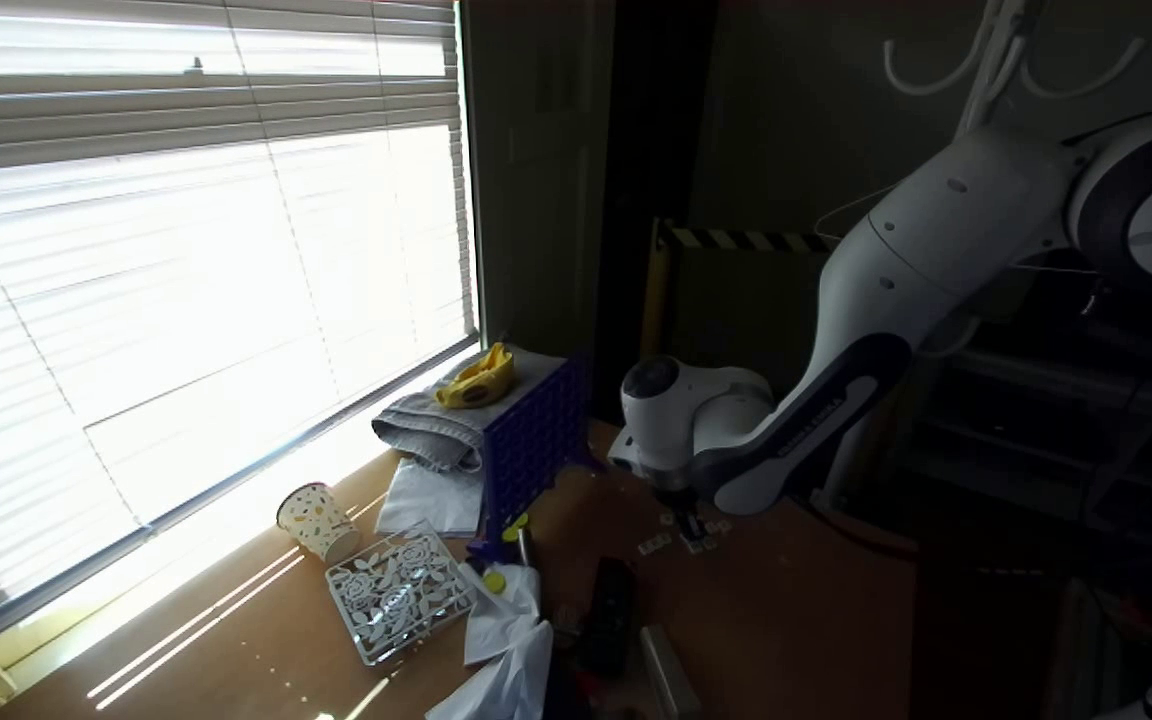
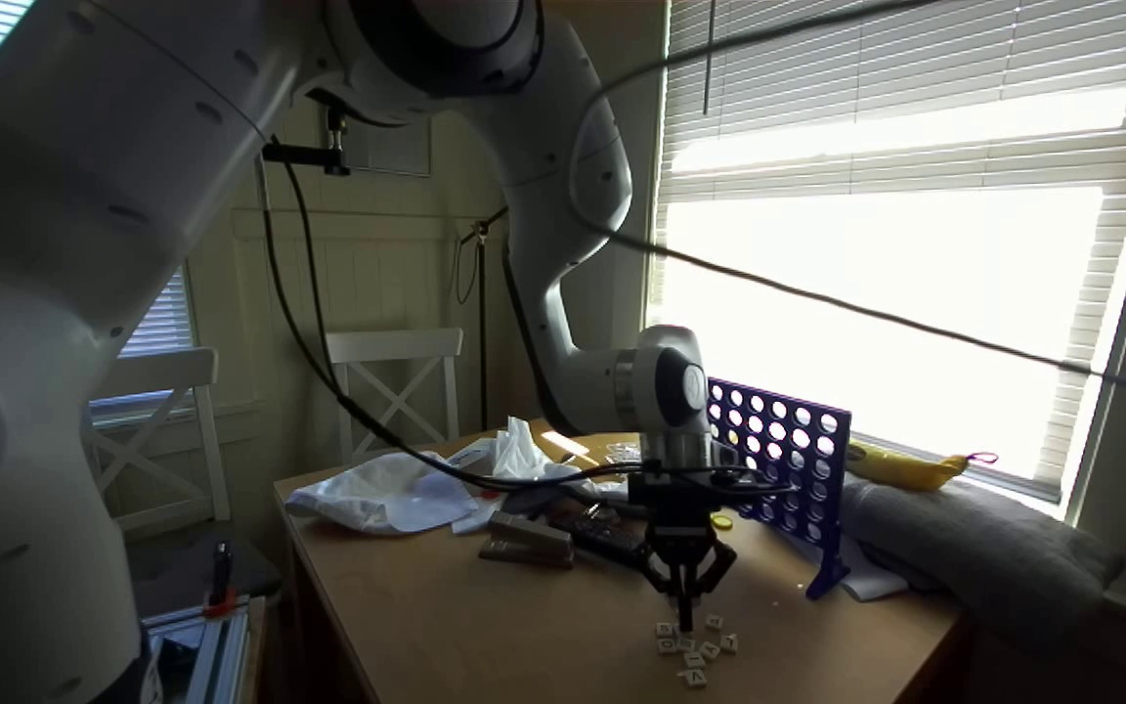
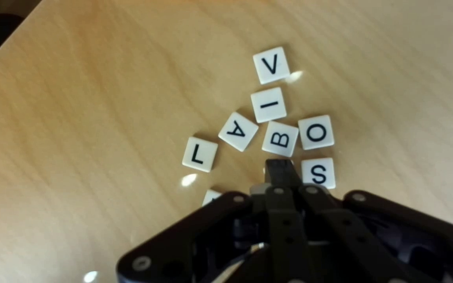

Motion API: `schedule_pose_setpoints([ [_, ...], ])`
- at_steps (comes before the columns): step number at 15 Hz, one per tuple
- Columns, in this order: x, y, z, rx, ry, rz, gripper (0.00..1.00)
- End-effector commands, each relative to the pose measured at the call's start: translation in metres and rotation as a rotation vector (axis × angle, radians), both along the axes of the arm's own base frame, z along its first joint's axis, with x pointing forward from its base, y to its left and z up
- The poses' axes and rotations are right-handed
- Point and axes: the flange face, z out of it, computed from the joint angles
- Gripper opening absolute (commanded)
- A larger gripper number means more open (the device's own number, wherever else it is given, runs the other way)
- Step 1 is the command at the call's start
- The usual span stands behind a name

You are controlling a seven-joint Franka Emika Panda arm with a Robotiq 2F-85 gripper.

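Tiles point(image 3: 280, 138): lying face up, grouped on the worktop point(image 2: 495, 626) by a bright window point(image 1: 236, 300), with two chairs point(image 2: 397, 344) nearby. Having a blue grid point(image 1: 536, 432) upright between them and a towel point(image 2: 974, 533). Sharing the worktop with a cup point(image 1: 321, 522). Being partly hidden, in the wrist view, by the closed tool point(image 3: 284, 172).

Looks like a home, this room: slatted blinds point(image 1: 196, 145) blazing along the worktop's point(image 2: 426, 616) window-side edge, white cross-backed chairs point(image 2: 395, 342) around one corner, panelled wall point(image 2: 382, 279) behind, a patterned cup point(image 1: 319, 522) by that bright edge, a four-in-a-row game frame point(image 1: 541, 425)! Yet there's lab here too: a jointed robot arm point(image 1: 936, 240) arched over the worktop, cables point(image 2: 346, 401) trailing.
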Motion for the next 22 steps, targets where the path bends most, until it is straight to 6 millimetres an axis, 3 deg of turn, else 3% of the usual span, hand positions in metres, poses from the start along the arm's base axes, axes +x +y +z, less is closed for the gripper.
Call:
schedule_pose_setpoints([
  [1, -0.004, -0.005, 0.003, 0.001, -0.004, 0.001, 0.0],
  [11, -0.003, -0.007, 0.016, 0.076, -0.081, -0.142, 0.0],
  [16, -0.01, -0.01, 0.014, 0.112, -0.09, -0.344, 0.0],
  [22, -0.016, -0.021, 0.027, 0.144, -0.156, -0.534, 0.0],
])
